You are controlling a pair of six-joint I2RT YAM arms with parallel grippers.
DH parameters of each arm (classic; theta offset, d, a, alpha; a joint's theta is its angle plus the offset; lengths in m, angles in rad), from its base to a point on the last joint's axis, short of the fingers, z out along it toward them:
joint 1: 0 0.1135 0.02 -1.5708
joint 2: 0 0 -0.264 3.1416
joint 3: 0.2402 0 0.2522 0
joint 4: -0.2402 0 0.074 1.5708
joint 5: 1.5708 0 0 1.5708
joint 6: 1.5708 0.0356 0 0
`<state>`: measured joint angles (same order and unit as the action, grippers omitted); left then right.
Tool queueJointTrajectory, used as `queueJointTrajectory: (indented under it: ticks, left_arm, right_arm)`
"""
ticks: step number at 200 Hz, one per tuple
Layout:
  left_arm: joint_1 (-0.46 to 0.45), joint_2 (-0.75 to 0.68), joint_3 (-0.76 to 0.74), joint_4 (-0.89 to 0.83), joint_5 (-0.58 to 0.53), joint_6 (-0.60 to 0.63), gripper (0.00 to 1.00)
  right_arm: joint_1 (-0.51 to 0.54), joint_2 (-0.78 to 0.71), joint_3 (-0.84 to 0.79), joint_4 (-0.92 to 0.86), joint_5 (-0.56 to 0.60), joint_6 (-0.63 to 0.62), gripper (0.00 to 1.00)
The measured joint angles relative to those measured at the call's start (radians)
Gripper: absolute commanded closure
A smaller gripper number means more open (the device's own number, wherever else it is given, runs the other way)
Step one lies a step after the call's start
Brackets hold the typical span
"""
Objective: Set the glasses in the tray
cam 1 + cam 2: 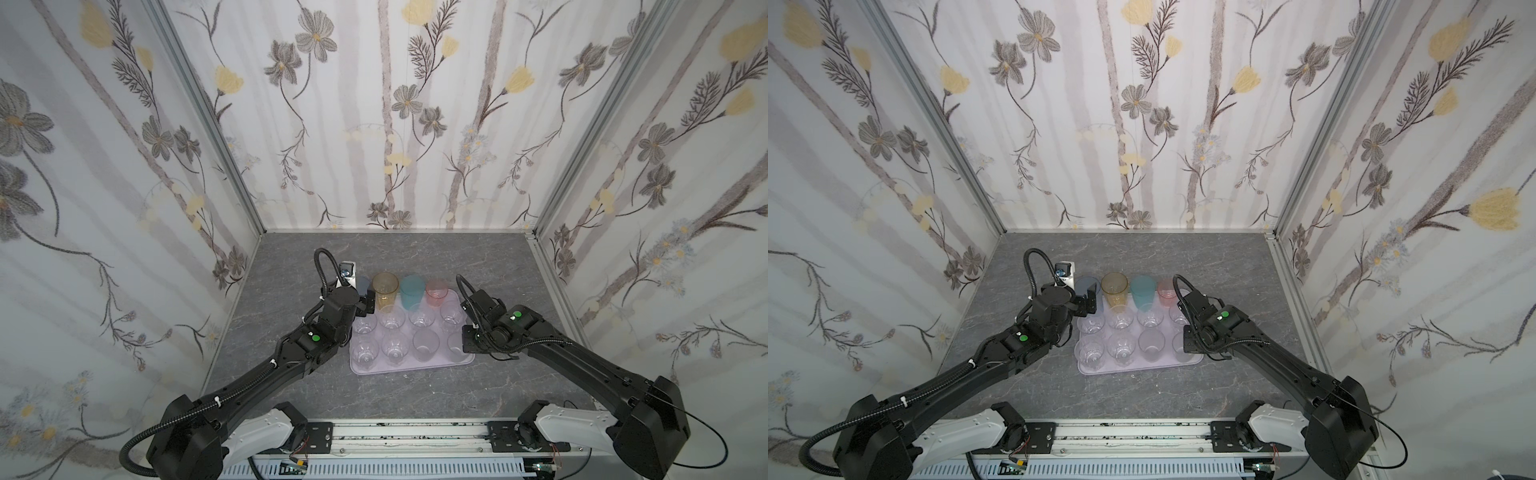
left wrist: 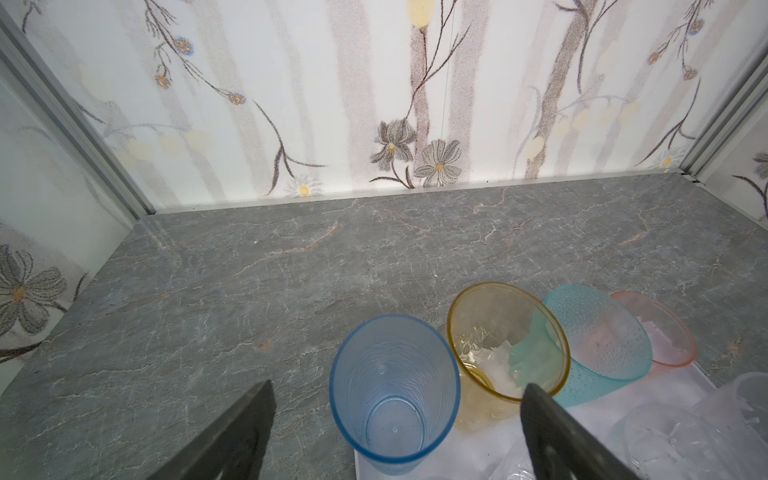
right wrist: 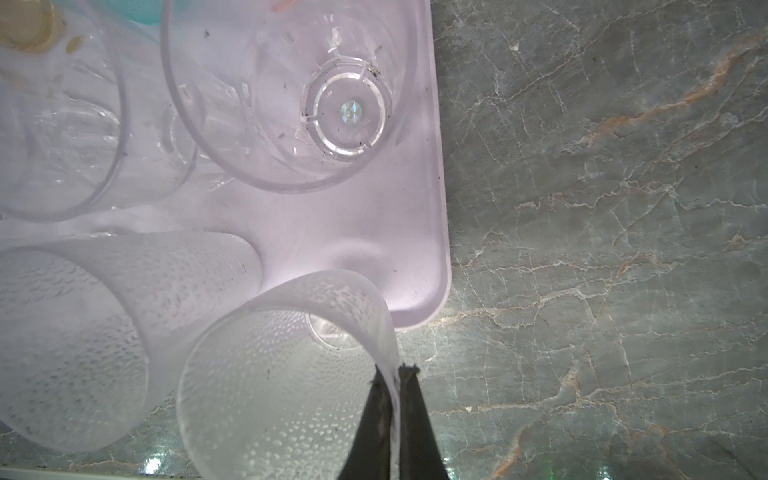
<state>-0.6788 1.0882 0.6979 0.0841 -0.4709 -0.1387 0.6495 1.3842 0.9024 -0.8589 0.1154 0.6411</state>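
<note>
In both top views the tray (image 1: 411,371) (image 1: 1142,368) is lying on the grey table (image 1: 291,266) between the two arms. The glasses are standing in it in rows. Clear glasses (image 1: 392,318) are filling the nearer rows. Along the far edge a blue glass (image 1: 363,284), an amber glass (image 1: 385,286), a teal glass (image 1: 413,291) and a pink glass (image 1: 436,293) are lining up. The left gripper (image 1: 356,296) is hanging at the blue glass. The right arm (image 1: 513,328) is covering the tray's near right corner.

In the left wrist view, that gripper's fingers (image 2: 245,432) are standing wide apart and gripping nothing. The blue glass is standing upright between them at the tray's corner, with the amber glass just beside it.

In the right wrist view, the right gripper (image 3: 395,374) is pinching the rim of a frosted glass (image 3: 270,395), its fingers pressing together on the thin wall. This glass is sitting at the tray's corner; whether its base is resting on the tray floor cannot be told. A second frosted glass (image 3: 70,332) is standing beside it.
</note>
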Motion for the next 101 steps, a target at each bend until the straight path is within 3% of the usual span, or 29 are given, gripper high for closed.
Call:
queueJointTrajectory:
  ticks: [46, 101]
  left_arm:
    - [0.005, -0.033, -0.022, 0.000, -0.001, -0.003, 0.05]
    - [0.008, -0.043, -0.028, 0.000, -0.007, -0.006, 0.05]
  right_arm:
    - [-0.017, 0.051, -0.007, 0.052, 0.029, -0.034, 0.91]
    - [-0.046, 0.065, -0.030, 0.111, 0.028, -0.068, 0.90]
